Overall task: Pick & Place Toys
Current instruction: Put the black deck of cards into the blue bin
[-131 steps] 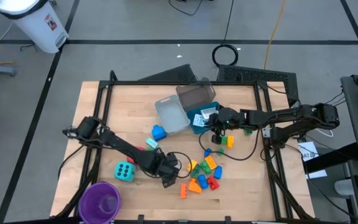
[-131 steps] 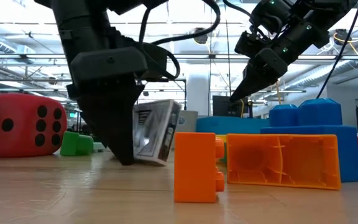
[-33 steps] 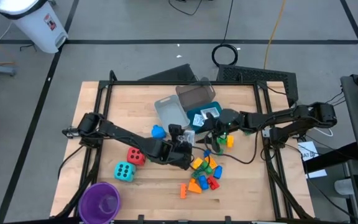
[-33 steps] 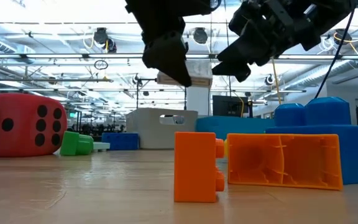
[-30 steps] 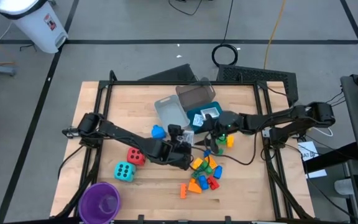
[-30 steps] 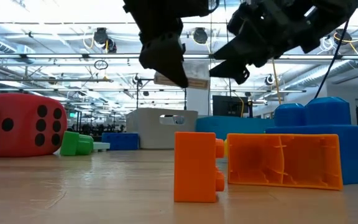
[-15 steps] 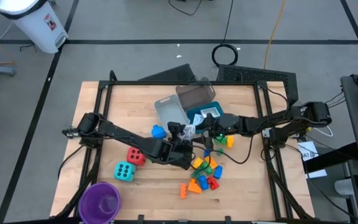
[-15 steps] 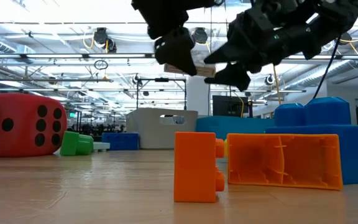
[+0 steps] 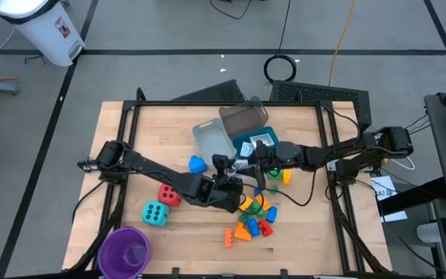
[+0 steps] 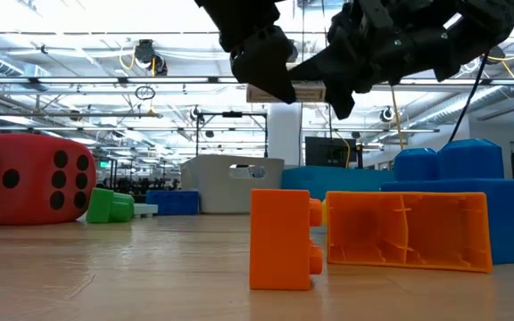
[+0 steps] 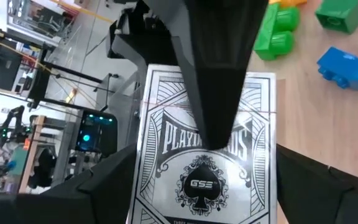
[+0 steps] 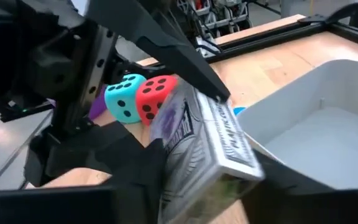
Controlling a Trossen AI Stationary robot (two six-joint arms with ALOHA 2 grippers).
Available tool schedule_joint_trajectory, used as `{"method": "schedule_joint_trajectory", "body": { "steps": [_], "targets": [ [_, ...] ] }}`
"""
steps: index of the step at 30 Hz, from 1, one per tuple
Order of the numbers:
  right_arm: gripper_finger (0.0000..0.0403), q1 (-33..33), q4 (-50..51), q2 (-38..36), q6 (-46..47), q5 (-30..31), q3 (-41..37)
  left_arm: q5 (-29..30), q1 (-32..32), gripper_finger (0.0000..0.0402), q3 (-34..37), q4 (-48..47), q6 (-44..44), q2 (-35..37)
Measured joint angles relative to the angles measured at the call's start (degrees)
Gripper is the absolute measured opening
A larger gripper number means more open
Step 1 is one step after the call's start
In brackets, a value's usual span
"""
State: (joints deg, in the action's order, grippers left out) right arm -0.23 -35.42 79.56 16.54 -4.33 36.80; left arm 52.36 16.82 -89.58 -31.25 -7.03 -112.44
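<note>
- The white printed packet (image 11: 207,155), a boxed deck of playing cards, hangs in the air above the middle of the table (image 9: 161,124), just beside the pile of bricks (image 9: 252,217) and near the clear tray (image 9: 212,142).
- It looks light and stiff, a small cardboard box with smooth, likely slippery faces; a firm pinch across its flat sides or thin edges should serve, and squeezing too hard could dent it.
- The left gripper (image 10: 270,67) clamps the packet, one finger lying across its printed face in the left wrist view.
- The right gripper (image 10: 324,76) meets the packet from the other side, its fingers set around the far end; I judge this a hand-over between arms, though how tightly the right one bites I cannot tell.
- Farther out, the red die (image 9: 168,194) and the cyan die (image 9: 155,212) sit on the wood, with the purple cup (image 9: 124,250) at the table's near corner.
</note>
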Motion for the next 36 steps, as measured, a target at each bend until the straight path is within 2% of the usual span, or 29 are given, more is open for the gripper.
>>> {"method": "schedule_joint_trajectory", "body": {
  "steps": [2, 4, 5, 11, 17, 21, 28, 30, 34, 36],
  "targets": [
    [0.0075, 0.0, -0.5, -0.1, 0.1, -1.0, 0.1, 0.3, -0.1, 0.0338, 0.1, 0.3, 0.5, -0.1],
    [0.0034, 0.0, -0.7, -0.1, -1.3, -3.2, 0.1, -2.0, -0.3, 0.0349, 0.1, 1.3, 1.6, -0.1],
    [0.0026, 0.1, -0.5, -0.1, -1.8, -3.7, 0.1, -3.5, -0.3, 0.0354, 0.1, 1.4, 2.2, -0.1],
    [0.0035, -0.1, 2.8, -1.4, -3.1, -5.2, -0.1, -12.6, 0.4, 0.0371, 0.0, 1.5, 6.9, 1.4],
    [0.0029, -3.5, 12.3, -6.4, -3.7, -4.6, -0.1, -12.5, 0.3, 0.0367, 2.0, -4.5, 14.2, 8.2],
    [0.0029, -6.6, 18.2, -11.3, -6.1, -3.5, 0.1, -8.7, 0.0, 0.0365, 10.3, -1.5, 18.5, 14.1],
    [0.0034, -13.5, 30.5, -15.4, -12.0, 6.1, 0.0, -8.2, -0.9, 0.0365, 28.0, 16.2, 23.2, 22.8],
    [0.0032, -16.0, 31.4, -14.9, -12.3, 4.9, -0.6, -8.8, -1.3, 0.0365, 30.5, 19.0, 24.2, 23.6],
    [0.0031, -19.5, 25.3, -12.4, -12.7, -2.6, -3.7, -10.3, -2.0, 0.0365, 31.8, 21.1, 24.4, 24.1],
    [0.0041, -20.2, 22.4, -11.2, -12.8, -4.3, -5.2, -12.0, -2.7, 0.0365, 31.8, 21.5, 24.4, 24.1]
  ]
}}
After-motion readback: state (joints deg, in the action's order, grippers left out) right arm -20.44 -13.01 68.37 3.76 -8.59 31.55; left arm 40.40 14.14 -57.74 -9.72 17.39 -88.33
